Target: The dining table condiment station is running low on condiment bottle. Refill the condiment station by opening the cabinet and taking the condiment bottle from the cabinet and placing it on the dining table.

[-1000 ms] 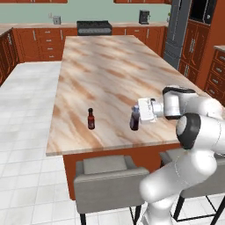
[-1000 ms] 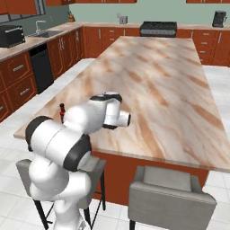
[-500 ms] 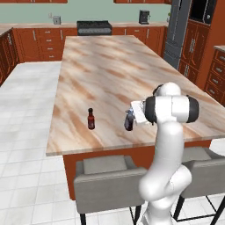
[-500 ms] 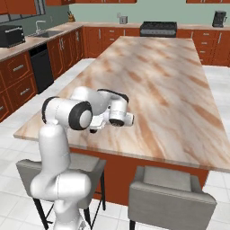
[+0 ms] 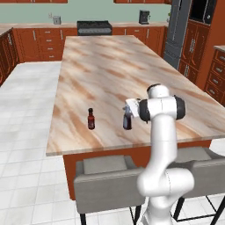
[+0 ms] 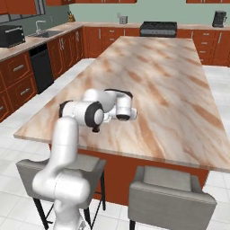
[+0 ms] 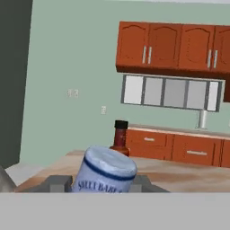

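condiment bottle (image 7: pixel 107 170) sits between the fingers (image 7: pixel 57 183), cap showing.

Small dark navy-purple condiment bottle (image 5: pixel 127 121), near the front edge of the beige-and-brown veined marble dining table (image 5: pixel 105 70): top half hidden behind the white hand in the left base view. In the hand view only its pale bluish-grey cap (image 7: pixel 108 170) and part of the label show; body cut off below, label text partly legible, roughly 'SWEET BABY'. Two-finger gripper (image 7: pixel 95 183): just grey finger stubs either side of the cap; contact w/ the bottle can't be told. In the right base view the arm covers the navy bottle. Dark red-brown bottle w/ black cap (image 7: pixel 120 138): base hidden behind the cap. Red-brown wooden wall cabinet (image 7: pixel 173 47) cut off at the right edge.
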You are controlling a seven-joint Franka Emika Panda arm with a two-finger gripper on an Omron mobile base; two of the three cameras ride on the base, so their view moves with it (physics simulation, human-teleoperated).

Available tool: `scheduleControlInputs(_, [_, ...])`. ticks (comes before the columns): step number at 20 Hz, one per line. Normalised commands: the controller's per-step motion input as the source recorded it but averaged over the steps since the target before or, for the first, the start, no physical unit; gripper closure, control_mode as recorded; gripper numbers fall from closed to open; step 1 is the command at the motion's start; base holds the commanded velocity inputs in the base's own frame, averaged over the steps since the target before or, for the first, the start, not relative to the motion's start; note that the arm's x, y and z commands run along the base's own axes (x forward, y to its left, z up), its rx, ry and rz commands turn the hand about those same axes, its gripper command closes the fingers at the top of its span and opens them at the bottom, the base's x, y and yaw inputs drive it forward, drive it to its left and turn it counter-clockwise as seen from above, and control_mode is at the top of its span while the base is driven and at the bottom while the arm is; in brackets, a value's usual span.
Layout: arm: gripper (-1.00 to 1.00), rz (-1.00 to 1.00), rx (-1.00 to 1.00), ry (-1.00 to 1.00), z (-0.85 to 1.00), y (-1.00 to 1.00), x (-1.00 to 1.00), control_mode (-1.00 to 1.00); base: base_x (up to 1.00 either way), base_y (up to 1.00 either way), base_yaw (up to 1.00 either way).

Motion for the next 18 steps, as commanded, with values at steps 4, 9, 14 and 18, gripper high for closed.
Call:
scheduleControlInputs(4, [-1.0,0.0,-0.11,-0.04,-0.46,0.2,-0.31,-1.0,0.0,0.0,0.0])
scheduleControlInputs(9, [-1.0,0.0,-0.05,-0.07,0.0,0.0,-0.36,-1.0,0.0,0.0,0.0])
scheduleControlInputs(14, [-1.0,0.0,-0.03,-0.11,0.08,0.0,-0.45,-1.0,0.0,0.0,0.0])
scheduleControlInputs(18, [-1.0,0.0,-0.04,-0.03,0.53,0.0,-0.18,-1.0,0.0,0.0,0.0])
